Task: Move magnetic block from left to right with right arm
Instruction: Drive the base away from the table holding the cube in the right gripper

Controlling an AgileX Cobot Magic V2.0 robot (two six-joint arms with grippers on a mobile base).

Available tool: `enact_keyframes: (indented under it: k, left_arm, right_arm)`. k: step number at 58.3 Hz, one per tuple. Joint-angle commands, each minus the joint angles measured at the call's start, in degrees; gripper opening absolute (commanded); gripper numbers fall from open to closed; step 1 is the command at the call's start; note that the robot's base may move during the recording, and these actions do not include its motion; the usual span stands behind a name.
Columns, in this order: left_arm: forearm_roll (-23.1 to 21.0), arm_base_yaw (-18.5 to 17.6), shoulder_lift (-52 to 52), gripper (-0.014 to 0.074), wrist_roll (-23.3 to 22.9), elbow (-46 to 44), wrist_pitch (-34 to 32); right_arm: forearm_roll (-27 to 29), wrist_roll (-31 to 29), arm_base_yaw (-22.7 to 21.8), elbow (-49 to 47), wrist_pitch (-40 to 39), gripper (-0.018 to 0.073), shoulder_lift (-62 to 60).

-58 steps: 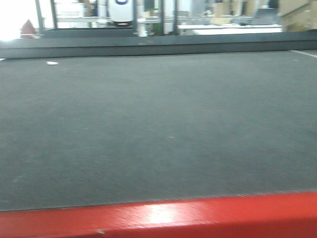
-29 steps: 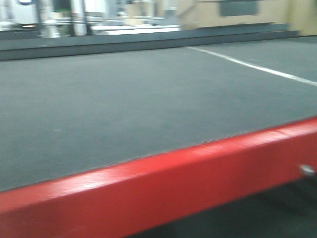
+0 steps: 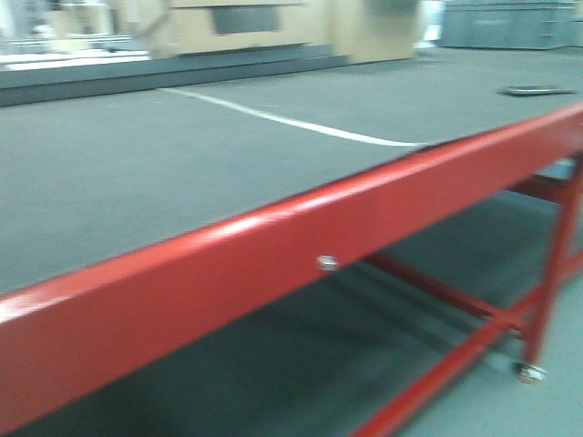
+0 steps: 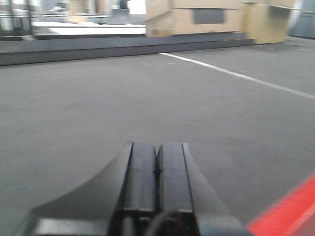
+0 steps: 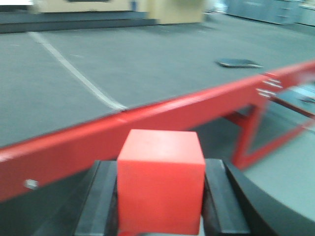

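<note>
The magnetic block (image 5: 161, 179), a plain red cube, fills the bottom centre of the right wrist view, clamped between the two black fingers of my right gripper (image 5: 161, 167). The gripper is shut on the block and held off the table's red edge rail (image 5: 147, 118), on the near side of it. In the left wrist view my left gripper (image 4: 156, 150) hangs over the grey table top with its fingers pressed together and nothing between them. Neither arm shows in the front view, and the block is not in it either.
The grey table top (image 3: 137, 155) has a red front rail (image 3: 301, 237) with a screw (image 3: 327, 263) and red legs (image 3: 551, 264). A white line (image 3: 273, 118) crosses the top. A flat dark object (image 5: 238, 63) lies far right. Cardboard boxes (image 4: 206, 19) stand behind.
The front view has swung to the right: the table's red rail now runs diagonally, and the white line, the table legs and the floor under it have come into view.
</note>
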Motion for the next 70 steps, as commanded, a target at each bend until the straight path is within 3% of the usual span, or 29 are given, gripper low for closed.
enact_keyframes:
  k: [1, 70]
  left_arm:
    - [-0.36, -0.14, -0.53, -0.0117, -0.06, 0.59, -4.7]
    - [-0.36, -0.14, -0.53, -0.0117, -0.06, 0.59, -4.7]
  right_arm:
    - [-0.54, -0.48, -0.35, -1.67, -5.06, 0.0392, 0.27]
    - [-0.54, -0.48, -0.35, -1.67, -5.06, 0.0392, 0.27]
